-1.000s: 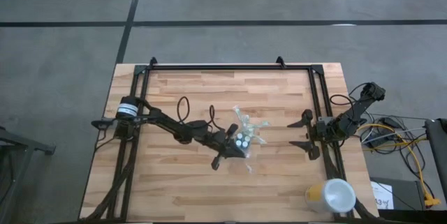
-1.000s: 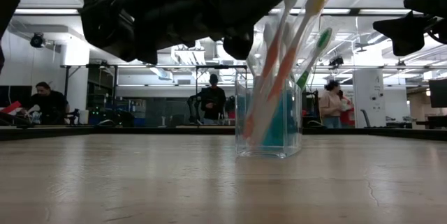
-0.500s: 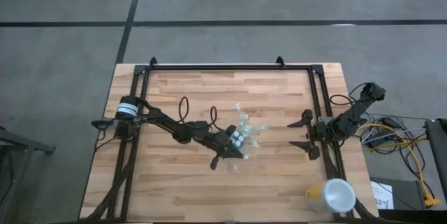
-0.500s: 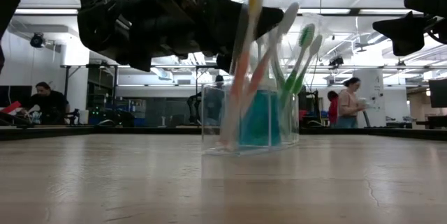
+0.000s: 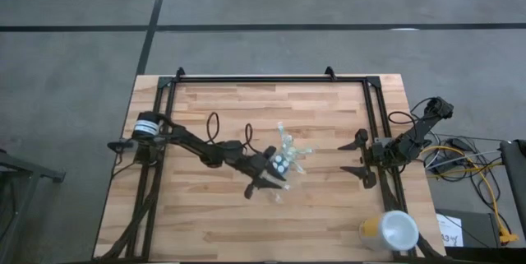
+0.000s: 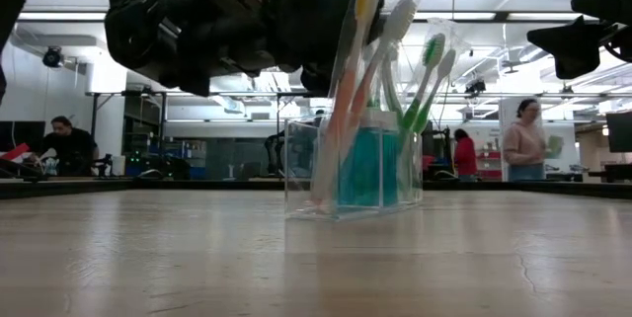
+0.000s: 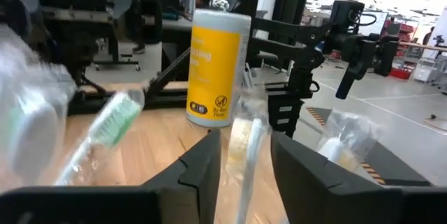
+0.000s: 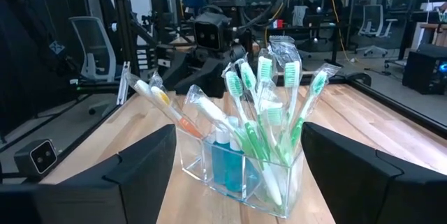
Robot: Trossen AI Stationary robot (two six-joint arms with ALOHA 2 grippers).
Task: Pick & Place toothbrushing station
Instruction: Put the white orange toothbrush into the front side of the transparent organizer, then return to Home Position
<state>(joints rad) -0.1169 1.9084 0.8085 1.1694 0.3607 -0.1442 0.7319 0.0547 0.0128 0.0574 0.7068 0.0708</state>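
left wrist view: left gripper (image 7: 244,165) (fingers slightly parted) straddles a wrapped toothbrush (image 7: 246,147).

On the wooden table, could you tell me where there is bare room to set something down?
The table is bare along its near left, below the left gripper, and across the far strip behind the clear organizer. It is crowded mid-table, where that gripper meets the toothbrushes, and less so at the near right corner by the yellow cup and at the middle of the right edge by the right gripper.

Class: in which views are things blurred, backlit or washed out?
Left wrist view: the nearest wrapped toothbrushes are blurred, the yellow canister sharp. Low view: the left arm is a dark silhouette against bright ceiling lights. High view: evenly lit table, small detail lost.
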